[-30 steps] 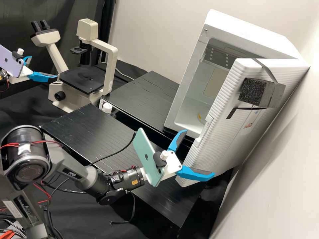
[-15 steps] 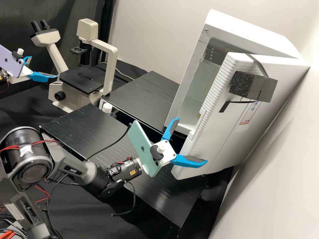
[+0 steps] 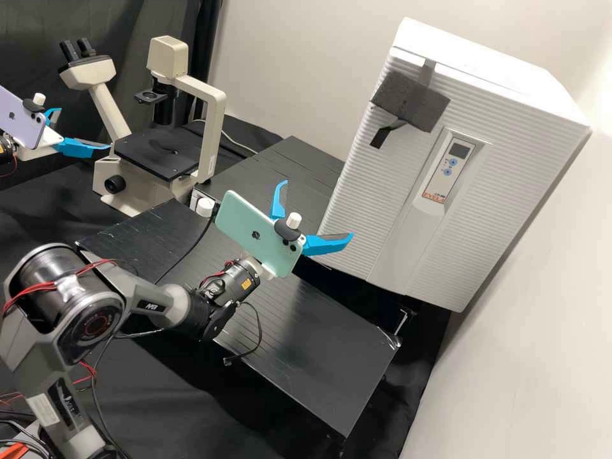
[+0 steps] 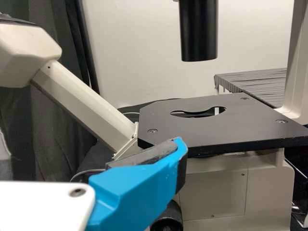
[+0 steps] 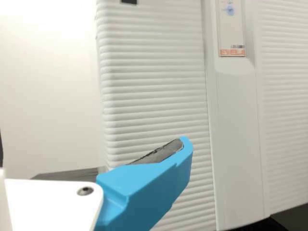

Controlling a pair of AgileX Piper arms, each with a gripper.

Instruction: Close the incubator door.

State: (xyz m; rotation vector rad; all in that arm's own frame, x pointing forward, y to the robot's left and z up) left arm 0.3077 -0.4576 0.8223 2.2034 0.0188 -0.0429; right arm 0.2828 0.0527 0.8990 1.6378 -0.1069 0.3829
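White incubator (image 3: 472, 60) beyond the right gripper (image 3: 317, 208), ribbed door (image 3: 373, 210) against its body, ahead of that gripper's spread fingers, swung in from ajar in the earlier frames, left gripper (image 3: 85, 129) well apart, also spread, printed orange label (image 3: 435, 197) on the door's control panel (image 3: 460, 151).

Seen from high: off-white back wall (image 3: 293, 70), meeting a pale side wall (image 3: 523, 376) at right, brightly lit toward the top. Dark curtain (image 3: 134, 25) at upper left. Black platform (image 3: 319, 363) in front, second black platform (image 3: 280, 162) behind, black cloth (image 3: 185, 408) below.
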